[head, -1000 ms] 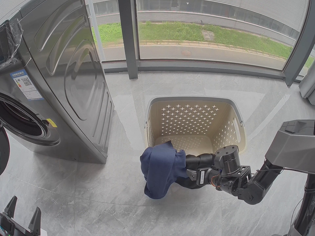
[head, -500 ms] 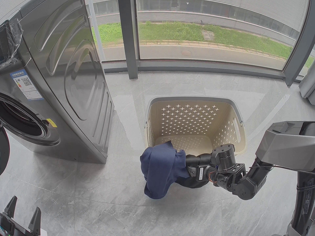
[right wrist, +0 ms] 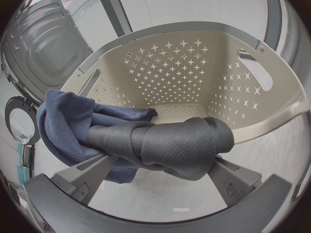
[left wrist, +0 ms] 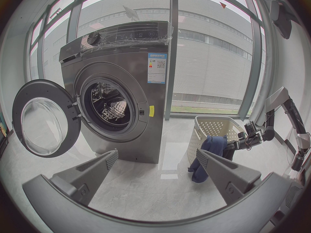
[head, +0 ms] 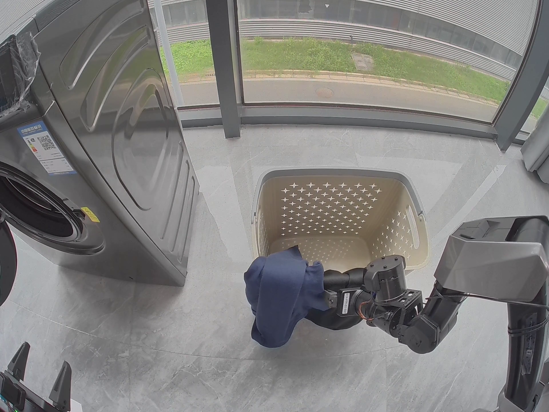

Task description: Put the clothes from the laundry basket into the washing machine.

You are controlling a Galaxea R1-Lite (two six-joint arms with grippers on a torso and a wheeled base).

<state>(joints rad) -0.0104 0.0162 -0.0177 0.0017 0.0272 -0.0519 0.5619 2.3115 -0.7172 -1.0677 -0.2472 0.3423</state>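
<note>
A cream laundry basket (head: 337,174) stands on the floor to the right of the grey washing machine (head: 86,144). A navy garment (head: 280,298) hangs over the basket's near rim and down its outside. A dark grey mesh garment (right wrist: 171,143) lies bunched beside it on the same rim. My right gripper (right wrist: 163,160) is at that rim, open, with the mesh garment lying across and between its fingers. My left gripper (left wrist: 155,156) is open and holds nothing, low at the near left and facing the machine's drum opening (left wrist: 108,105).
The machine's round door (left wrist: 43,117) is swung wide open to its side. A glass wall with a grey post (head: 223,52) runs behind the basket. Bare tiled floor (head: 189,344) lies between the machine and the basket.
My right arm has folded in toward the basket, and its wrist has shifted slightly toward the clothes. Both garments and my left gripper have stayed put.
</note>
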